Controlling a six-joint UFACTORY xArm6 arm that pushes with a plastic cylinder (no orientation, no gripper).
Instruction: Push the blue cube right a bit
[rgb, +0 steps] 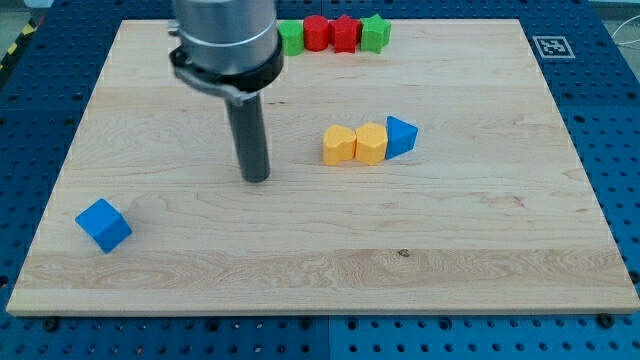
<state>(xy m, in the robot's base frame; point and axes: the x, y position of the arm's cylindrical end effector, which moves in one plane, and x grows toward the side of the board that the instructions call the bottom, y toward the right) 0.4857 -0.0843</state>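
Observation:
The blue cube (104, 224) lies near the view's bottom left of the wooden board (320, 290), turned at an angle. My tip (257, 179) rests on the board well to the cube's right and a little higher in the view, apart from it. The dark rod rises from the tip into the grey arm body at the view's top.
Two yellow blocks (354, 144) and a blue wedge-like block (401, 136) sit touching in a row right of my tip. A row of green and red blocks (333, 33) lines the board's top edge. A marker tag (552, 46) is at the top right corner.

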